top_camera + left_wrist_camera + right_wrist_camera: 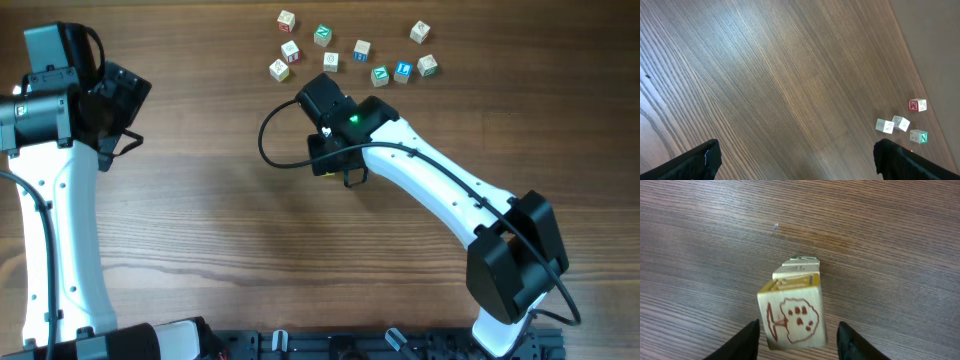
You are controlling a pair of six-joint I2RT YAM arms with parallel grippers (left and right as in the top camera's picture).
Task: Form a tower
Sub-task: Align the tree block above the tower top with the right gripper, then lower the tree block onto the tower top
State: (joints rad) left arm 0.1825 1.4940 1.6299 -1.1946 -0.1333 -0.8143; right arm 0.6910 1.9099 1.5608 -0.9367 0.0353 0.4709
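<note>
Tower [792, 315] of pale wooden cubes stands on grained table [890, 230].

Brown wood-grain table [200, 230] (unevenly lit); plain tan strip [935, 50] beyond, possibly floor.

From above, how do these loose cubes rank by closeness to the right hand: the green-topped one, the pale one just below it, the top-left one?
Overhead, from the right hand:
1. pale cube, on the group's near edge.
2. green-topped cube, just behind it.
3. top-left cube, at the far left corner.
</note>
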